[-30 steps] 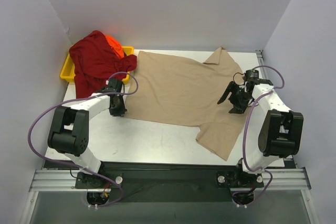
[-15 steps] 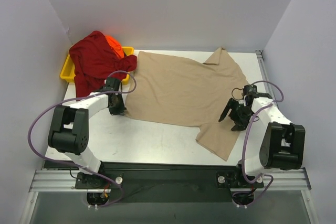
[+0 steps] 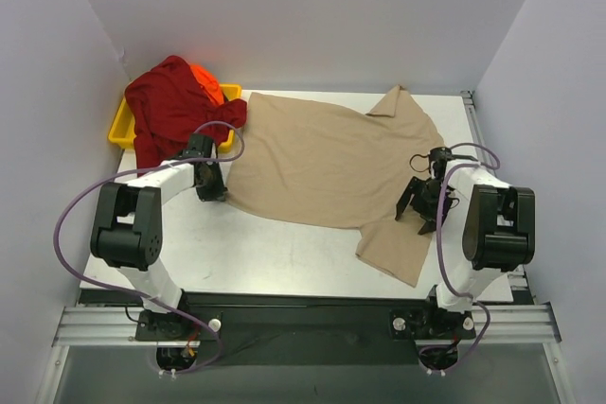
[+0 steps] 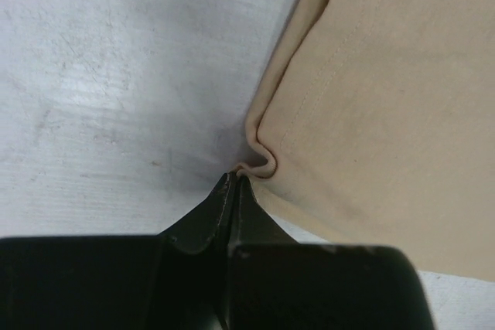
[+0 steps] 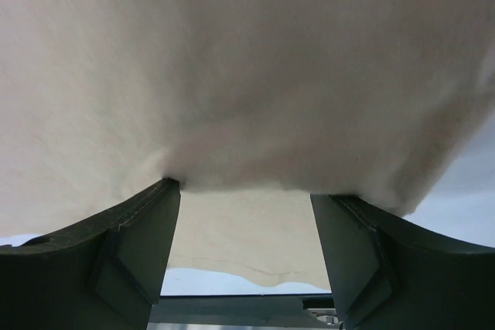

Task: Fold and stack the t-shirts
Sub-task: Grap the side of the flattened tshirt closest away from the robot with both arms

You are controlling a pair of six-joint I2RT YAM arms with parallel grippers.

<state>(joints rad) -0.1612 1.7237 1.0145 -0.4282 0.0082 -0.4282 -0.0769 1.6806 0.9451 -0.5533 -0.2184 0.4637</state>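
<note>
The white bench [image 3: 275, 253] showed along its near edge, below the hem of the tan t-shirt [image 3: 322, 158], which was spread flat across the middle. At far left the dark red t-shirt [image 3: 166, 106] draped over the yellow tray [image 3: 121, 130] and the orange t-shirt [image 3: 206, 78]. The left hand [image 3: 214, 192] was clamped on the tan hem's left edge. The right hand [image 3: 417, 215], fingers apart, pressed on the shirt's right side.

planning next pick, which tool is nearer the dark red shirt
Left. The left tool pinches the tan shirt at its edge, close by the dark red shirt; the right tool is open over the sleeve, far side.

Yellow tray [image 3: 120, 130], seemingly on the table's [image 3: 284, 253] far-left corner.
</note>
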